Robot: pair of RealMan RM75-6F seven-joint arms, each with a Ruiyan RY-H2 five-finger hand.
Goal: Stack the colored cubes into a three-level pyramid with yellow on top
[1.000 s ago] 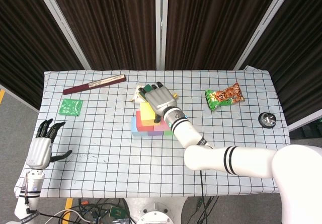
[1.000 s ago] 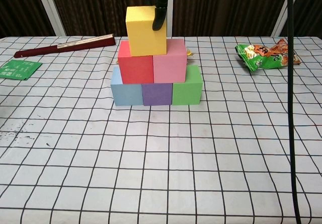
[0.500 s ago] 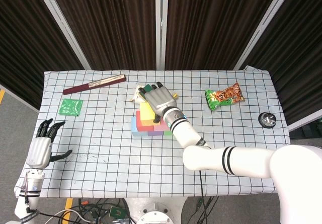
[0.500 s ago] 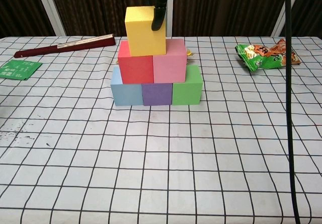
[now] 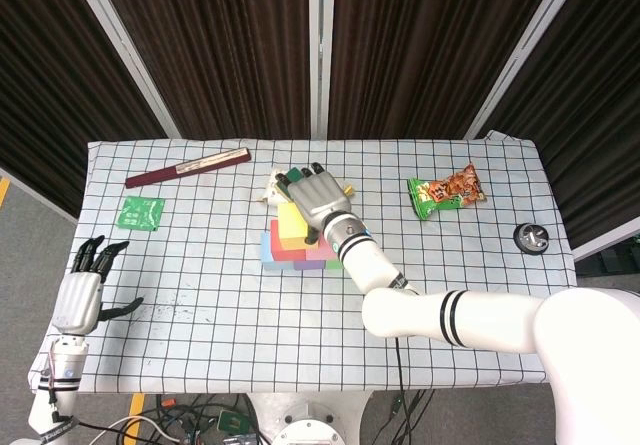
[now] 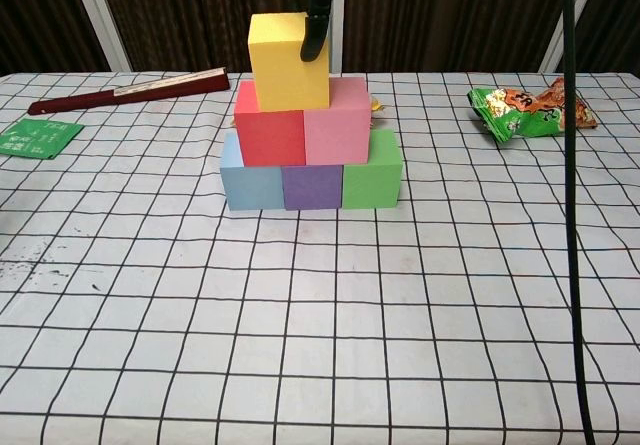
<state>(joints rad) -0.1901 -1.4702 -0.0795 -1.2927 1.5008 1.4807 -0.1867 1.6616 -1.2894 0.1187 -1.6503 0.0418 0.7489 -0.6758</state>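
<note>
The pyramid stands mid-table: a blue cube point(image 6: 250, 185), a purple cube point(image 6: 312, 187) and a green cube point(image 6: 372, 180) at the bottom, a red cube point(image 6: 268, 137) and a pink cube point(image 6: 337, 130) above them. The yellow cube point(image 6: 285, 65) sits on top, a little left of centre. My right hand point(image 5: 318, 201) lies over the yellow cube point(image 5: 291, 227) and grips it; one dark finger point(image 6: 315, 30) presses its front face. My left hand point(image 5: 85, 290) hangs off the table's front left corner, fingers apart, holding nothing.
A dark red folded fan point(image 6: 130, 92) lies at the back left, a green packet point(image 6: 35, 137) on the left, and a snack bag point(image 6: 530, 110) on the right. A black round object point(image 5: 531, 237) sits near the right edge. A black cable point(image 6: 572, 215) hangs in the chest view.
</note>
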